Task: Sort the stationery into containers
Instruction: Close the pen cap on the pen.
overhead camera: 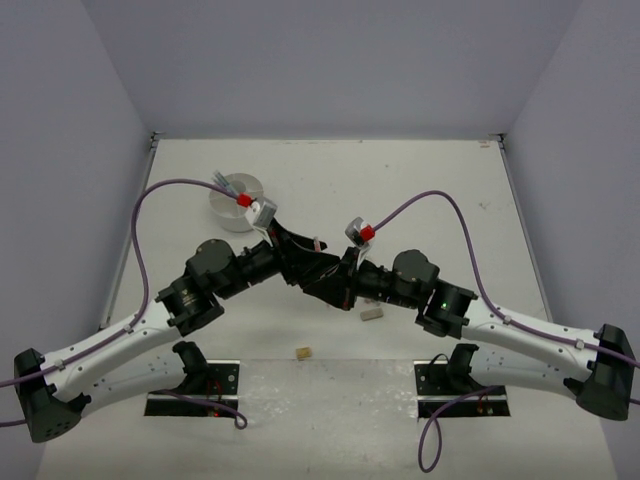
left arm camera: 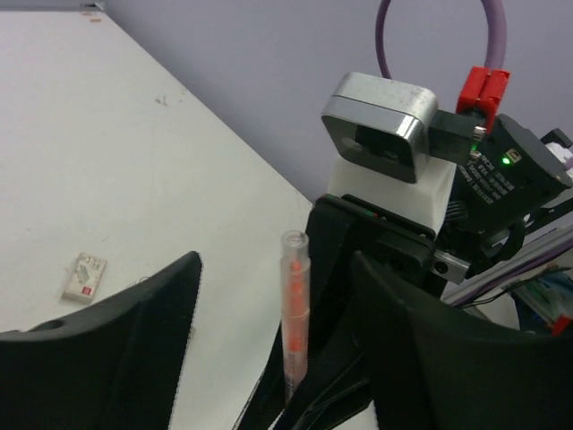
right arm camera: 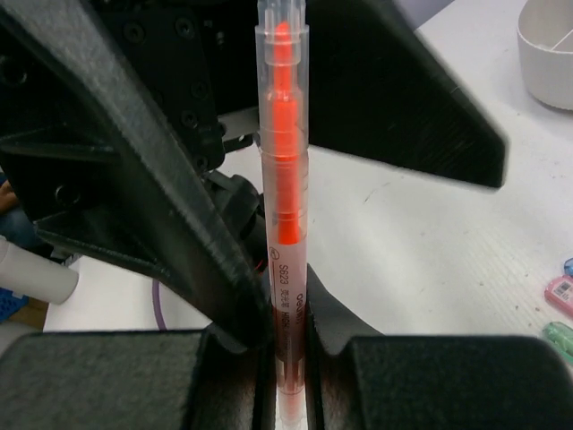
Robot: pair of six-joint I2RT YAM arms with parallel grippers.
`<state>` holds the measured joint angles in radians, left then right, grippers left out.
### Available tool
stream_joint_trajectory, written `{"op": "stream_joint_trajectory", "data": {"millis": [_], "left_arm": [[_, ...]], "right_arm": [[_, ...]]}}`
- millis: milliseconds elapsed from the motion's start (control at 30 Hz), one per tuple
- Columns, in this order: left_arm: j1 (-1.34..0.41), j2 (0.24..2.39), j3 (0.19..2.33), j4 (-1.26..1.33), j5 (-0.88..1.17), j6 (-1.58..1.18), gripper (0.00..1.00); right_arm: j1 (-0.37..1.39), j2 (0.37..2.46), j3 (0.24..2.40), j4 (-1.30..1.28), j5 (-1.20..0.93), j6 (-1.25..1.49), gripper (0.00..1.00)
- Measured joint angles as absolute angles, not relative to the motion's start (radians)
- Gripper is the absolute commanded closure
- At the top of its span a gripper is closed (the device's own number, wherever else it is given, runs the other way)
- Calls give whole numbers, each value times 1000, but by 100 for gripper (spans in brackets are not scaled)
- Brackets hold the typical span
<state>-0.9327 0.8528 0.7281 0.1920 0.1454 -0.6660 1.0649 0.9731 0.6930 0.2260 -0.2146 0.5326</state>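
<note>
A red pen (right arm camera: 285, 179) is gripped tight between the fingers of the right hand (right arm camera: 288, 358), with most of its length sticking out past the fingertips. The left hand (left arm camera: 277, 296) is held spread around the same pen, one finger on either side and clear of it. A white tub (overhead camera: 235, 200) is seen on the desk (overhead camera: 420, 190) just beyond the left hand. A small eraser (overhead camera: 372, 313) lies near the right hand.
</note>
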Motion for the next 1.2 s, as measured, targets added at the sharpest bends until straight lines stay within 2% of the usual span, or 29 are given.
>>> {"op": "stream_joint_trajectory", "data": {"millis": [133,333,467,533,700,767,867,967,1033,1200], "left_arm": [[-932,857,767,135,104,-656,21],[-936,875,903,48,-13,-643,30],[-936,877,939,34,-43,-640,48],[-936,879,940,27,-44,-640,52],[-936,894,936,18,-22,-642,71],[-936,895,931,21,4,-643,73],[-936,896,921,27,42,-642,87],[-930,898,915,39,58,-644,90],[-929,898,911,56,69,-645,99],[-926,894,908,92,78,-645,100]], "right_arm": [[1065,964,693,236,-220,534,100],[1064,965,693,242,-220,536,100],[1064,965,693,241,-220,537,100],[1064,965,693,240,-219,536,100],[1064,964,693,235,-217,534,100],[1064,964,694,231,-212,532,100],[1064,963,700,214,-202,526,100],[1065,958,718,178,-198,515,100],[1065,957,739,145,-195,506,100],[1066,959,796,62,-177,477,100]]}}
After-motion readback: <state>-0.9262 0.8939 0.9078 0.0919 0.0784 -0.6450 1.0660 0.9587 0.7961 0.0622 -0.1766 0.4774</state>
